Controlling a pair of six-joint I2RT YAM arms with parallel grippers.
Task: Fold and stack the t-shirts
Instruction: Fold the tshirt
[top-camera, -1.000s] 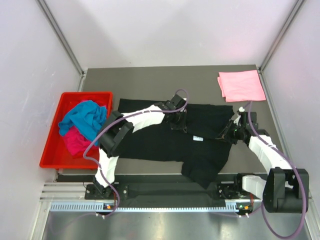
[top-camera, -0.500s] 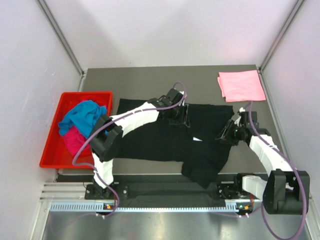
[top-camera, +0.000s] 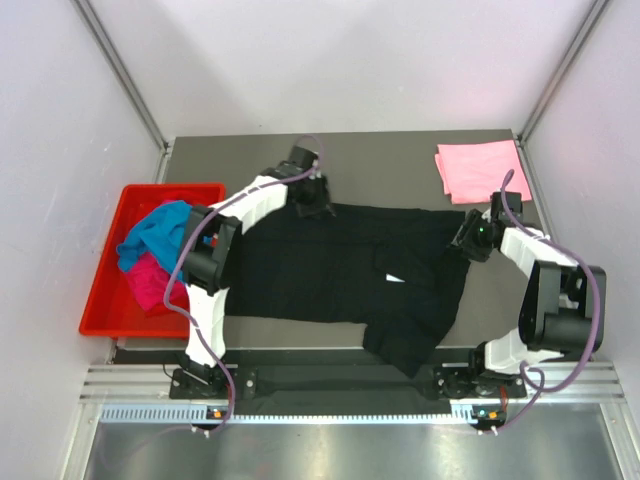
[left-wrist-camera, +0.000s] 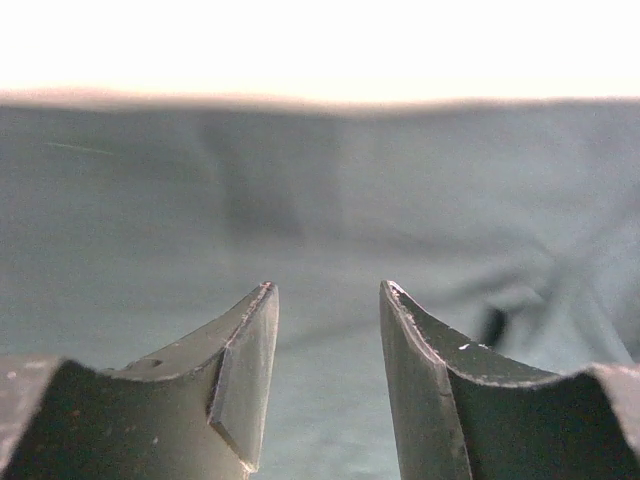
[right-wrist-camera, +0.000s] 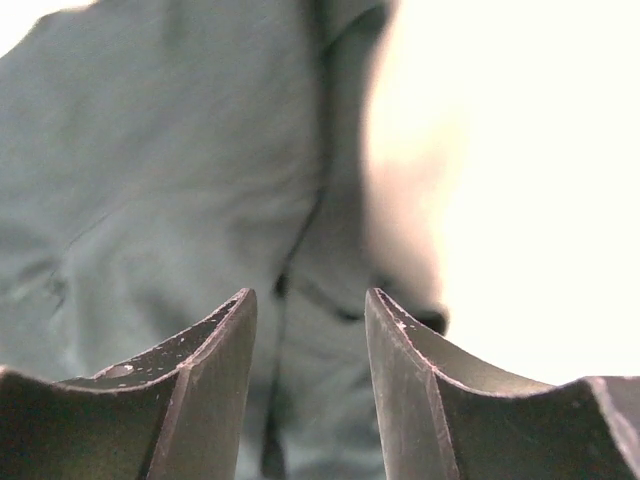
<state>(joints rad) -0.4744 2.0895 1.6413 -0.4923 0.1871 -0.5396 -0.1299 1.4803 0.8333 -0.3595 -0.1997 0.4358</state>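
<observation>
The black t-shirt (top-camera: 330, 270) lies spread across the middle of the table, its white neck label (top-camera: 396, 278) showing near the centre. My left gripper (top-camera: 313, 203) is open at the shirt's far edge, left of centre; in the left wrist view its fingers (left-wrist-camera: 245, 370) hang over dark cloth (left-wrist-camera: 330, 200) with nothing between them. At the shirt's right edge my right gripper (top-camera: 466, 240) is open, dark cloth (right-wrist-camera: 150, 160) under its empty jaws. A folded light pink t-shirt (top-camera: 483, 170) rests at the far right. The turquoise t-shirt (top-camera: 165, 235) and the magenta one (top-camera: 150, 280) lie crumpled in the tray.
A red plastic tray (top-camera: 115, 325) sits at the table's left edge. Metal frame posts rise at the back corners, with white walls close on both sides. A rail (top-camera: 330, 410) runs along the near edge under the arm bases.
Both grippers have opened and let go of the black cloth. My left gripper moved back and left to the shirt's far edge; the right one moved back a little to the right edge.
</observation>
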